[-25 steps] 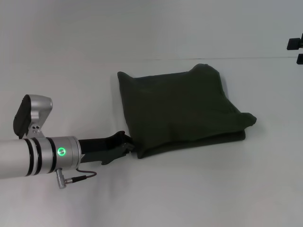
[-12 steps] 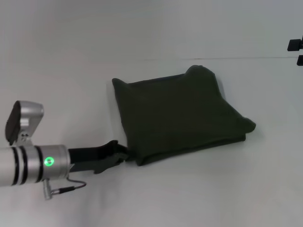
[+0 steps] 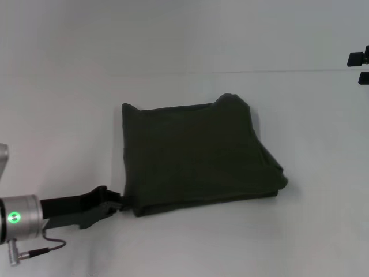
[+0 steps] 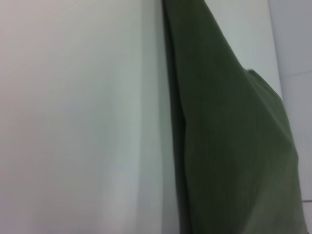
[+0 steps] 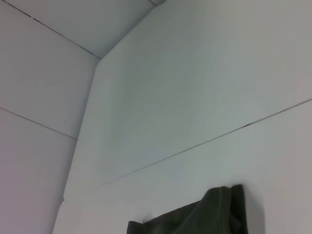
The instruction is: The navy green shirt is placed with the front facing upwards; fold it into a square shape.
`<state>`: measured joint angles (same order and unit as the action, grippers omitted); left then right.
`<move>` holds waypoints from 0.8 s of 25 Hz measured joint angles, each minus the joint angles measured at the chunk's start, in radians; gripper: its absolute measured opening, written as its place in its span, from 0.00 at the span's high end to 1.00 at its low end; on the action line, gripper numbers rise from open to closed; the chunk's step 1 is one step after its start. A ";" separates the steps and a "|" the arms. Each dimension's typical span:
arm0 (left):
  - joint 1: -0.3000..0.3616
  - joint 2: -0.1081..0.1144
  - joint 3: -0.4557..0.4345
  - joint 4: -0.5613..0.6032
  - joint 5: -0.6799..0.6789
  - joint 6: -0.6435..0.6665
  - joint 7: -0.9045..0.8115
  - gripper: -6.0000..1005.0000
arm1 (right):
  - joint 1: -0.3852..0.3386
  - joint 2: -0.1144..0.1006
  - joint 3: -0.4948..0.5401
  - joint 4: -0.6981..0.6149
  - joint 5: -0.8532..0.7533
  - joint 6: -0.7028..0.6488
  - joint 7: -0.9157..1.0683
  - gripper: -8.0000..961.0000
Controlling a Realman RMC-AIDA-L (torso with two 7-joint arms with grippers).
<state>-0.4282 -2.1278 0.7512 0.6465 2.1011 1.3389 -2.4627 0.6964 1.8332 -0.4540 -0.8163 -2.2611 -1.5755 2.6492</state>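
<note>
One left gripper (image 3: 118,203) reaches in low from the near left, its dark fingers closed on the shirt's near-left corner. One shirt (image 3: 193,153), folded into a rough square, lies flat on the white tabletop (image 3: 300,231). One right gripper (image 3: 358,66) sits at the far right edge; its fingers are part open.

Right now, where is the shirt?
In the head view the folded shirt lies mid-table, slightly left of centre, its near-left corner at the left hand.
</note>
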 joint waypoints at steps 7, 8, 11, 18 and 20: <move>-0.004 0.017 -0.066 0.006 0.058 0.035 0.018 0.89 | 0.000 -0.002 -0.004 0.007 0.000 0.000 -0.005 0.31; -0.009 0.022 -0.071 0.007 0.071 0.045 0.021 0.89 | 0.000 -0.002 -0.006 0.009 0.000 0.000 -0.007 0.31; -0.012 0.029 -0.091 0.028 0.098 0.081 0.043 0.87 | 0.000 -0.004 -0.008 0.009 0.000 0.000 -0.011 0.31; 0.031 0.052 -0.261 0.142 0.051 0.312 0.181 0.83 | -0.006 0.003 -0.007 0.012 0.052 -0.014 -0.140 0.30; 0.025 0.059 -0.329 0.146 0.009 0.406 0.266 0.76 | -0.007 0.007 -0.017 0.012 0.070 -0.026 -0.180 0.26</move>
<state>-0.4029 -2.0684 0.4226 0.7926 2.1096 1.7454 -2.1963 0.6892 1.8400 -0.4714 -0.8038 -2.1912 -1.6011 2.4694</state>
